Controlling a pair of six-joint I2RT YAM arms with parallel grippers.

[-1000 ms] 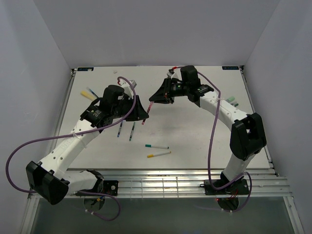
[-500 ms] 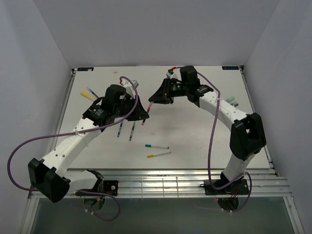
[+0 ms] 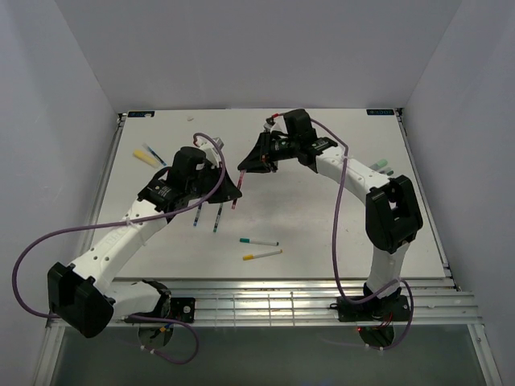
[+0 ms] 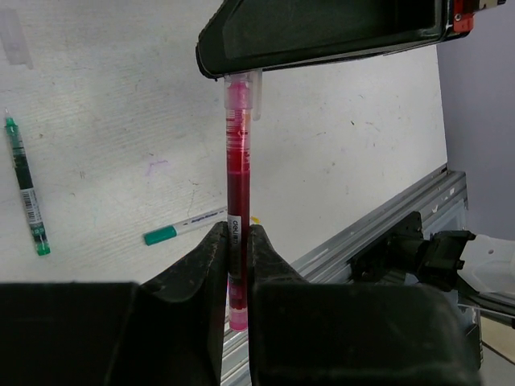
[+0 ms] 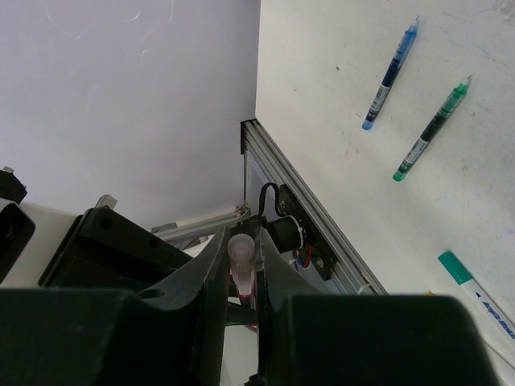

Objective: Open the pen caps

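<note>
A red pen [image 4: 238, 177] hangs in the air between my two grippers, seen in the top view as a short red stick [image 3: 236, 191]. My left gripper [image 4: 236, 235] is shut on its lower barrel, with the pink tail poking out below the fingers. My right gripper [image 5: 242, 241] is shut on the clear pink cap [image 5: 241, 251] at the other end; the left wrist view shows that cap [image 4: 239, 90] just under the right gripper's black body. From above, the left gripper [image 3: 232, 190] and right gripper [image 3: 249, 165] stand close together over the table's middle.
On the table lie a blue pen [image 3: 199, 215], a green pen [image 3: 217, 219], a white pen with a green cap [image 3: 258, 241] and one with a yellow cap [image 3: 262, 255]. A yellow highlighter [image 3: 146, 155] lies far left, pale-green ones [image 3: 383, 167] far right. The metal rail [image 3: 282, 301] runs along the near edge.
My left gripper has closed onto the red pen's barrel. The right arm has swung a little to the left, keeping hold of the cap end.
</note>
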